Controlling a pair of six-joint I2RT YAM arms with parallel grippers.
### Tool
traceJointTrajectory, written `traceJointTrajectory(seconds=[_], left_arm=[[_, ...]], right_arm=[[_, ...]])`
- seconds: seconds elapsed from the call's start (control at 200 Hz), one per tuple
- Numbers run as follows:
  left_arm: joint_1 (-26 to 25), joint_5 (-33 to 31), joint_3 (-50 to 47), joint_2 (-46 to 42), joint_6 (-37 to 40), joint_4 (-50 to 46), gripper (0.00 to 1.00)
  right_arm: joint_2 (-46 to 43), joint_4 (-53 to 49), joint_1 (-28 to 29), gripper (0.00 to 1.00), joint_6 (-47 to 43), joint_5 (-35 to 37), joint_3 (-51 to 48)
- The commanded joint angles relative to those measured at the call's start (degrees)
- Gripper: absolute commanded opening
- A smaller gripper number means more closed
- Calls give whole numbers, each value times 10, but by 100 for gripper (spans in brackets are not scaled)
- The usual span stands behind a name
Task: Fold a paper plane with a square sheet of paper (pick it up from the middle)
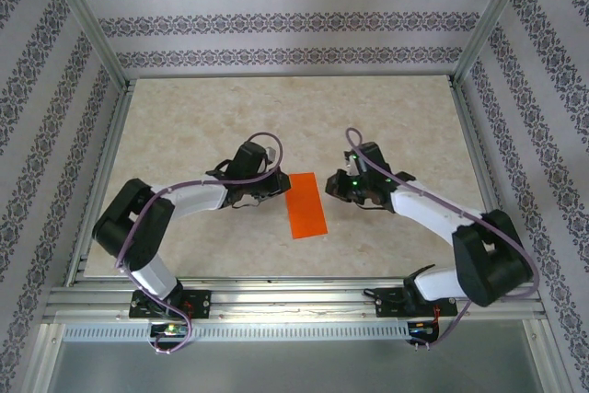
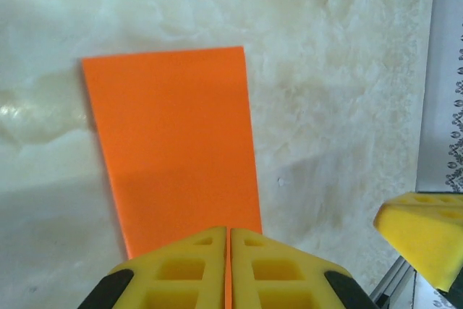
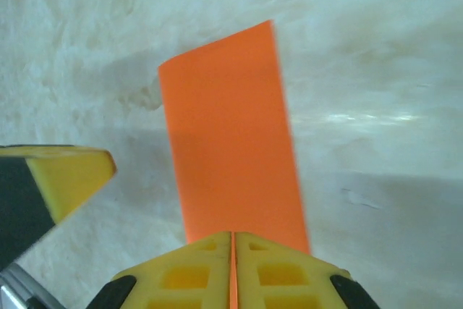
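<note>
Saw the square sheet of paper (image 1: 306,205) lying flat on the table (image 1: 184,126) as a folded oblong between the left gripper (image 2: 228,238) and right gripper (image 3: 233,241), both with fingers nearly closed above the table near its edges; judged firm, even pressure along the crease best

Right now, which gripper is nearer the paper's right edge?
The right gripper, near the right long edge of the orange paper; the left gripper is opposite.
</note>
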Motion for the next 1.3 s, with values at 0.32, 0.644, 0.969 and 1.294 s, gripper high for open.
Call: traceJointTrajectory(seconds=[0.32,0.644,0.969,1.294], left_arm=[[28,13,108,117,60,-83,12],[35,2,92,150,69,-79,12],[35,11,68,149,80,-59,12],[35,23,90,163,97,-53,12]], right_arm=[[38,18,-5,25,21,-134,-48],[51,10,19,31,40,-125,-69],[60,18,19,37,55,-115,-85],[77,107,16,36,89,-185,-89]])
